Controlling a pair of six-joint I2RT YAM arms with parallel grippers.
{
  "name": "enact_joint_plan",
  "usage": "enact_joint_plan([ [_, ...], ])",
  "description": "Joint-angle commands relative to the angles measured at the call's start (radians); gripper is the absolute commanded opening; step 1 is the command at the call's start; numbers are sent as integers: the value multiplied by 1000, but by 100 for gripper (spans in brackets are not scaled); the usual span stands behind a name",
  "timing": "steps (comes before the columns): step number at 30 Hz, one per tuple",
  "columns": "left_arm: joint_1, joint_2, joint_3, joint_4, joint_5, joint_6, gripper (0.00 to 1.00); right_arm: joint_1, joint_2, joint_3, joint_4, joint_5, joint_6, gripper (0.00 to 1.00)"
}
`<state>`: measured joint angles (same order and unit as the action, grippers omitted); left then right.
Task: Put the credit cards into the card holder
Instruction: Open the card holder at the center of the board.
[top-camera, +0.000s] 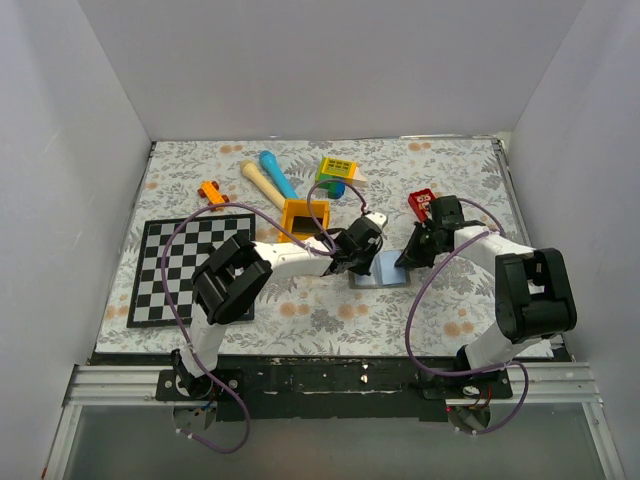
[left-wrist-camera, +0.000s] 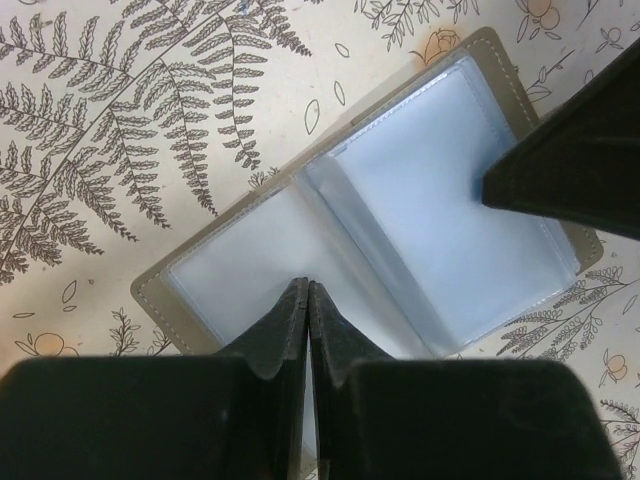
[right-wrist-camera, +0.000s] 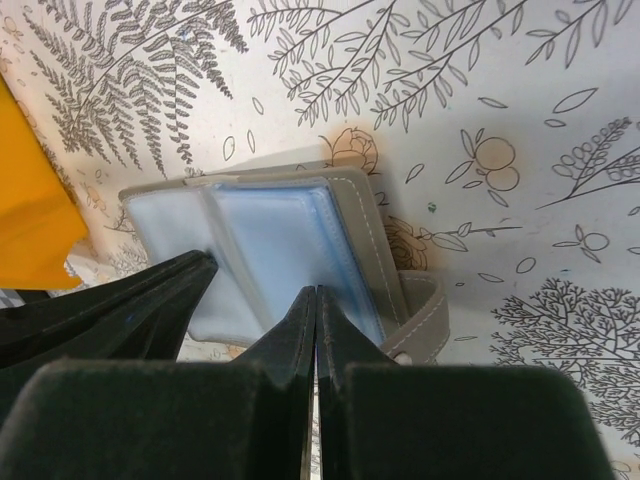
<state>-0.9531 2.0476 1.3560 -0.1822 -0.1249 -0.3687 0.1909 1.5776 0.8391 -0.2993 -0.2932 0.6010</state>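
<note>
The card holder (top-camera: 387, 270) lies open on the floral cloth, its pale blue pockets facing up. My left gripper (left-wrist-camera: 308, 286) is shut with nothing in it, its tips over the left pocket of the holder (left-wrist-camera: 400, 220). Shut and empty as well, my right gripper (right-wrist-camera: 316, 292) has its tips over the right pocket of the holder (right-wrist-camera: 270, 240), beside the snap tab (right-wrist-camera: 425, 318). A black flat rectangle, the credit cards (top-camera: 303, 222) as far as I can tell, lies in the orange tray (top-camera: 305, 205).
A red block (top-camera: 421, 202) lies just behind the right arm. A chessboard (top-camera: 185, 265) covers the left side. Farther back are a yellow box (top-camera: 338, 169), blue and cream sticks (top-camera: 268, 176) and a small orange piece (top-camera: 211, 192). White walls close in three sides.
</note>
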Motion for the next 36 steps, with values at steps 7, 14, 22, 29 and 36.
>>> enact_joint_plan([
  [7,1,-95,-72,4,-56,-21,0,12,32,81,-95,114,-27,1],
  [14,1,-116,-109,24,-64,-33,0,30,39,95,-119,135,-46,1],
  [22,1,-112,-141,46,-65,-44,0,64,56,127,-173,210,-64,1],
  [29,1,-83,-196,82,-71,-73,0,96,78,155,-207,261,-64,1],
  [36,-1,-66,-210,107,-73,-79,0,119,94,179,-235,289,-67,1],
])
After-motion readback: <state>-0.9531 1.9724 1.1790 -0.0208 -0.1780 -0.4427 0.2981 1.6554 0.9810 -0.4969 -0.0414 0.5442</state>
